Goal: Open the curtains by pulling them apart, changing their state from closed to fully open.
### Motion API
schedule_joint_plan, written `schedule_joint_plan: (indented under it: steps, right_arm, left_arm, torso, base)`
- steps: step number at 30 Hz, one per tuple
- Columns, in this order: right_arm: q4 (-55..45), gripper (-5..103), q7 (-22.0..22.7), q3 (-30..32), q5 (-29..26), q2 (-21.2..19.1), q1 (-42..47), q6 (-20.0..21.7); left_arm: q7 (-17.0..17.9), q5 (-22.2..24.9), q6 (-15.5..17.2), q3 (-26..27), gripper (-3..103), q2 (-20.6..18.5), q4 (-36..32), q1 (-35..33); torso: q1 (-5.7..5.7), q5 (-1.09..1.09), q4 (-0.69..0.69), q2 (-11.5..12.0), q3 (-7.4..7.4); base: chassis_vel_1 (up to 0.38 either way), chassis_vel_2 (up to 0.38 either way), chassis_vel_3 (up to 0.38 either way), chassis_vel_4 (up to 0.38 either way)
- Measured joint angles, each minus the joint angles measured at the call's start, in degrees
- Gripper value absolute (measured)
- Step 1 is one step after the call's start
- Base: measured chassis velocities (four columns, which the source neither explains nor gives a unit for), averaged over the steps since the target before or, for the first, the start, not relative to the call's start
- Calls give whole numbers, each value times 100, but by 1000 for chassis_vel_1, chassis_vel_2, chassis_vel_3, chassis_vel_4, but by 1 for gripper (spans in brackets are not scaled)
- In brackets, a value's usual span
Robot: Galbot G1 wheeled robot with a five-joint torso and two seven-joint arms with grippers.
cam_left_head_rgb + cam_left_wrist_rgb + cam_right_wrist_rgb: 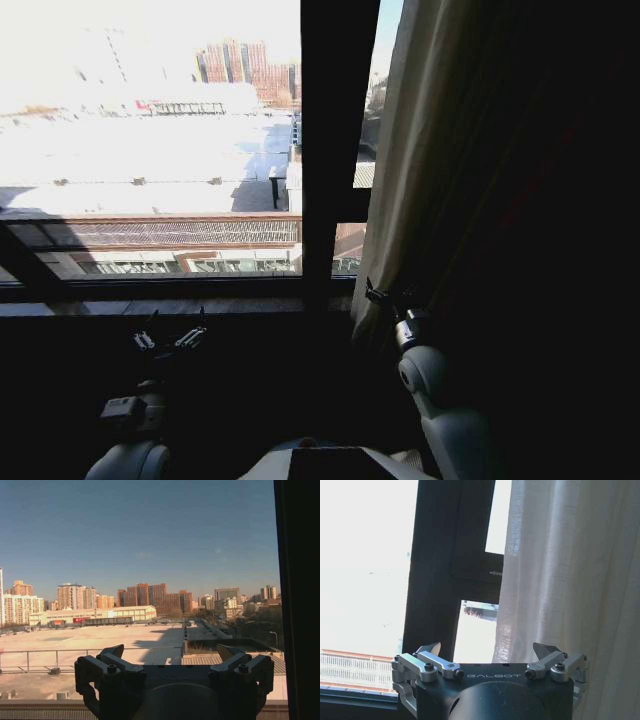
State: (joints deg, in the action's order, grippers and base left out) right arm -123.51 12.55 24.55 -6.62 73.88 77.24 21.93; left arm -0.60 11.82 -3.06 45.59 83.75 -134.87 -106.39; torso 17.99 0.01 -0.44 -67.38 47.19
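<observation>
1. Right-hand opening under way, by the look of it: curtain (450, 170) bunched right of the frame bar (330, 150), glass left of the bar bare.
2. Right gripper (385, 297) at the curtain's lower left edge, just right of the bar; jaws spread, holding nothing.
3. Left gripper (170, 338) well left of the bar, spread, empty.
4. Next likely: close on cloth, draw rightward from the bar.

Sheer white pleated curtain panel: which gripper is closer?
Right. The right gripper sits at the sheer white pleated curtain panel along its lower edge, fingers open; the left gripper hangs open below the bare window, well apart.
</observation>
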Motion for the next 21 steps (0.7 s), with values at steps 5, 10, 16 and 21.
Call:
schedule_joint_plan:
  steps: [5,10,16,21]
  right_arm:
    - [7,100,0,3,5,34,-7,-2]
    - [41,100,-8,10,97,59,-11,-12]
    - [100,100,-66,32,183,94,5,-115]
    - [108,100,-67,24,187,111,7,-121]
  left_arm:
    - [-1,-7,-10,-1,100,1,0,-3]
    - [-1,-8,-29,5,100,1,1,-24]
    - [-2,-8,-49,11,100,4,1,-48]
    - [-2,-11,-61,16,100,10,-3,-64]
  torso:
    - [0,0,0,1,0]
    - [1,0,0,0,0]
    - [0,-1,0,0,0]
    - [0,1,0,0,0]
  base:
    - [290,297,-299,-303]
    - [327,347,-348,-351]
    - [359,370,-373,-362]
    - [369,372,-368,-366]
